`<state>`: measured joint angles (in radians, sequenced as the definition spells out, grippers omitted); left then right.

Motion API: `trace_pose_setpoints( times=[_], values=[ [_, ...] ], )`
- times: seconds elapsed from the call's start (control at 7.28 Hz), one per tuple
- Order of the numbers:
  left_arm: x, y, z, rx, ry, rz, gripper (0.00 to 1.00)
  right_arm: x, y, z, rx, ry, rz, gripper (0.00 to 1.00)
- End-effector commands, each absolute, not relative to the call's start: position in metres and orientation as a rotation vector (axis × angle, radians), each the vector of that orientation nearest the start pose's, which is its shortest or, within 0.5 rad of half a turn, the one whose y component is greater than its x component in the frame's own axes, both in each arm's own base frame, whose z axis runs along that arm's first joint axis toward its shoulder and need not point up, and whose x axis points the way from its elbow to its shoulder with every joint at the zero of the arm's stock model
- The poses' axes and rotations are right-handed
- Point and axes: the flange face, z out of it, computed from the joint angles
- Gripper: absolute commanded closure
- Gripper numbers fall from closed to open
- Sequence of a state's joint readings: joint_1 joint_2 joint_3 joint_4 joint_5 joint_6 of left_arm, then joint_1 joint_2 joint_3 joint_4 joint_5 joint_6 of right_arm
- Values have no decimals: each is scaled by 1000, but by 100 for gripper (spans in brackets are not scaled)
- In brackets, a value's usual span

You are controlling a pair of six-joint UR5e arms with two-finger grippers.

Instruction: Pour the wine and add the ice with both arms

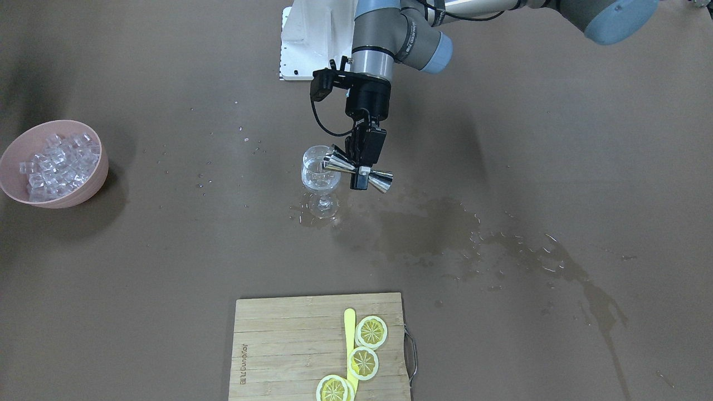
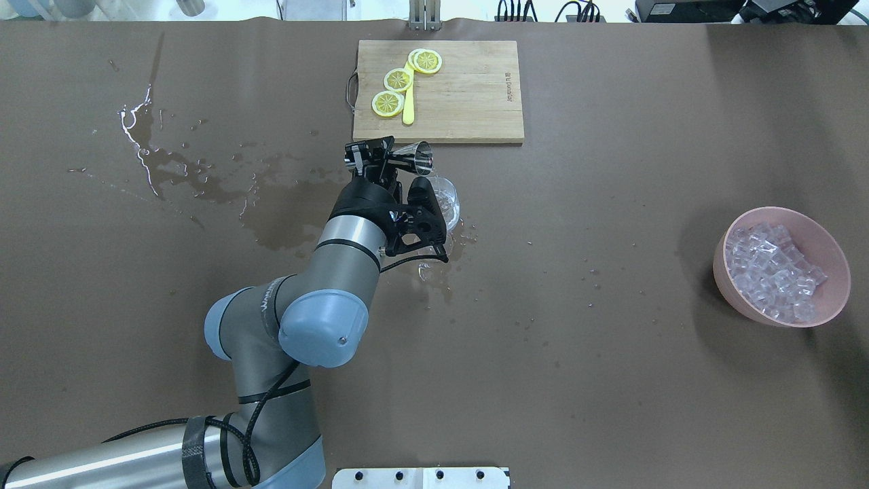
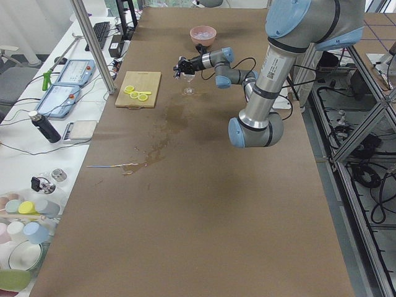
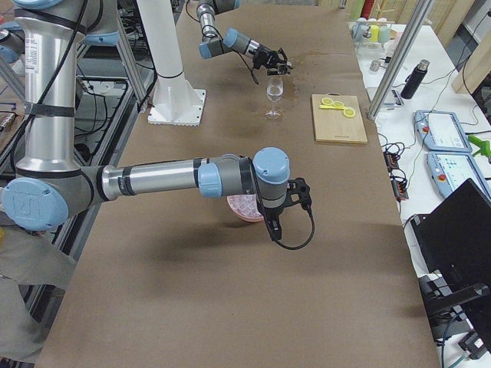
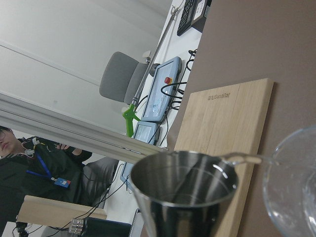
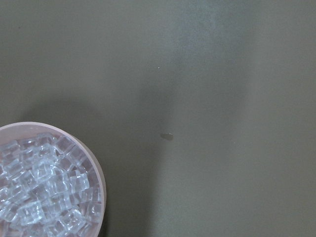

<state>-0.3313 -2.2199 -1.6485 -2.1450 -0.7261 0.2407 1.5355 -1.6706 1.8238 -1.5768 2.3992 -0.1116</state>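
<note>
Over the wine glass at mid-table, my left gripper is clamped on the waist of a steel jigger. It is tipped almost level, its long axis running left to right, mouth at the glass's rim. What looks like a thin trickle of wine crosses from lip to glass. Well to the right, the ice sits heaped in a pink bowl. My right gripper hangs just beside it, the nearer one; whether its fingers are apart I cannot tell. A puddle spreads left of the glass; a cutting board lies beyond.
</note>
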Motion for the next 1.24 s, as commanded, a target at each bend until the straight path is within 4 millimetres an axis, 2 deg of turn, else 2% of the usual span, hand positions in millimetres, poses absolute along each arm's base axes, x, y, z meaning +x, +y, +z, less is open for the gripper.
trace_pose_setpoints(
  times=[0.0, 1.1],
  values=[
    [533, -405, 151, 1439, -111, 719, 100, 44, -456, 577, 171, -824, -200, 0],
    [535, -406, 152, 1391, -215, 813, 100, 44, -456, 577, 171, -824, -199, 0]
  ],
)
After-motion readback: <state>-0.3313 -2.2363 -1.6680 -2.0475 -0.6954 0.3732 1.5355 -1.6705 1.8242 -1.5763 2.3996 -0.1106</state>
